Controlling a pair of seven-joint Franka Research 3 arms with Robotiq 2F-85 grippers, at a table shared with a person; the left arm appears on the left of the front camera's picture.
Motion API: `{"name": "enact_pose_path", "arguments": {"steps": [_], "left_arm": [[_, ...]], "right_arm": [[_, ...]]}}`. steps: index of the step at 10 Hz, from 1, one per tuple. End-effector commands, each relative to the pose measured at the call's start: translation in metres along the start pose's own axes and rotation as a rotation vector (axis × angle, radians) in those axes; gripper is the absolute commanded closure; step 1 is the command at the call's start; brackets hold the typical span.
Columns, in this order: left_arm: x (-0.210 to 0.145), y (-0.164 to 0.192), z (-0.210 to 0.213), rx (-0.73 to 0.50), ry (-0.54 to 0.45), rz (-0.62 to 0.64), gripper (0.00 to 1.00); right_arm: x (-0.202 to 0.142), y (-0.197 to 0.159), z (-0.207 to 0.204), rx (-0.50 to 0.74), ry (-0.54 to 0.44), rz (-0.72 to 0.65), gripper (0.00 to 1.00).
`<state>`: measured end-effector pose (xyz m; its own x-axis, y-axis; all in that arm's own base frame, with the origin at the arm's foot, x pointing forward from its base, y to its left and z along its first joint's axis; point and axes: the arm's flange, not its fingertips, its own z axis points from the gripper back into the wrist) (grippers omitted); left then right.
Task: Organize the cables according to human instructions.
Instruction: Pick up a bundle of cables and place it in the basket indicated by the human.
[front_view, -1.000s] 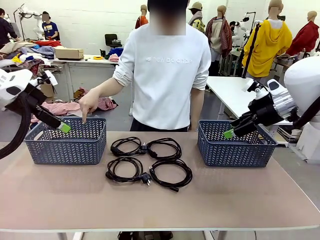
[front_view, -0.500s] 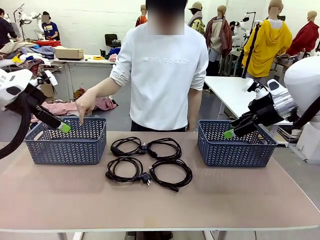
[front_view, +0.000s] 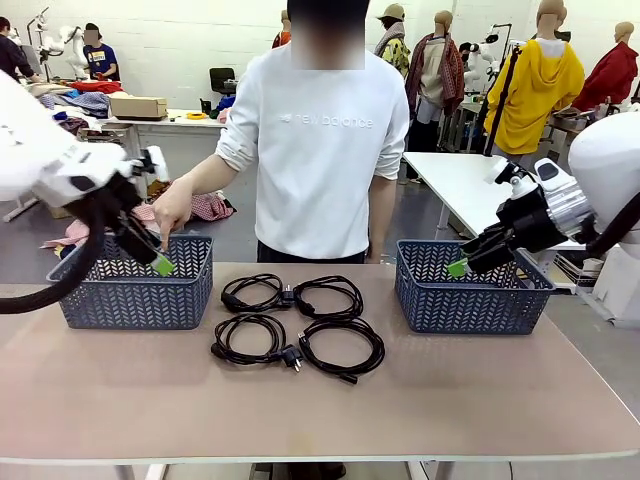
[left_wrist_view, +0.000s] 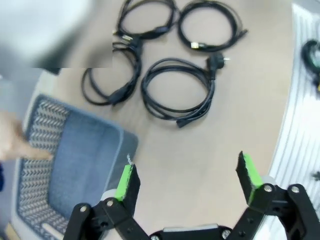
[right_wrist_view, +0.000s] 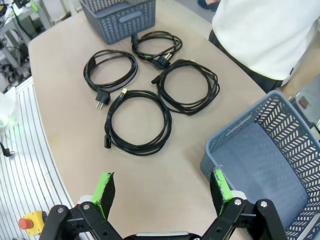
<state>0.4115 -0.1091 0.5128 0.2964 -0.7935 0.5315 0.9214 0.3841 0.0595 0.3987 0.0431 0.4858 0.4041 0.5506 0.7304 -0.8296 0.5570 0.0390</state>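
Several black coiled cables (front_view: 295, 320) lie together on the table's middle, between two baskets. The person's hand (front_view: 172, 215) points a finger down into the left grey-blue basket (front_view: 130, 295). My left gripper (front_view: 158, 262) hovers open over that basket's near right part, holding nothing. From its wrist I see the cables (left_wrist_view: 175, 92) beyond the open left gripper (left_wrist_view: 186, 177), and the basket (left_wrist_view: 30, 155) with the pointing finger (left_wrist_view: 20, 147). My right gripper (front_view: 458, 267) hangs open and empty above the right basket's (front_view: 470, 305) left rim. In the right wrist view, the right gripper (right_wrist_view: 162, 187) looks down on the cables (right_wrist_view: 137, 120).
The person stands at the far edge, behind the cables. The right wrist view shows the right basket (right_wrist_view: 225, 145) at lower right and the left basket (right_wrist_view: 117, 20) far off. The near half of the tan table (front_view: 320, 410) is bare.
My left arm has swung right and toward the table's middle, its gripper now over the left basket's right part. The person's hand stays pointing into that basket. The right arm is still.
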Motion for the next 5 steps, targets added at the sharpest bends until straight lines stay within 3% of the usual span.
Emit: {"name": "enact_pose_path", "arguments": {"steps": [1,5], "left_arm": [[0.028,0.005,-0.025,-0.027,0.101,-0.126,0.00],[0.070,-0.018,-0.110,-0.107,0.298,-0.285,0.00]], "right_arm": [[0.002,-0.005,-0.003,0.010,-0.029,0.021,0.00],[0.002,-0.005,-0.003,0.010,-0.029,0.021,0.00]]}}
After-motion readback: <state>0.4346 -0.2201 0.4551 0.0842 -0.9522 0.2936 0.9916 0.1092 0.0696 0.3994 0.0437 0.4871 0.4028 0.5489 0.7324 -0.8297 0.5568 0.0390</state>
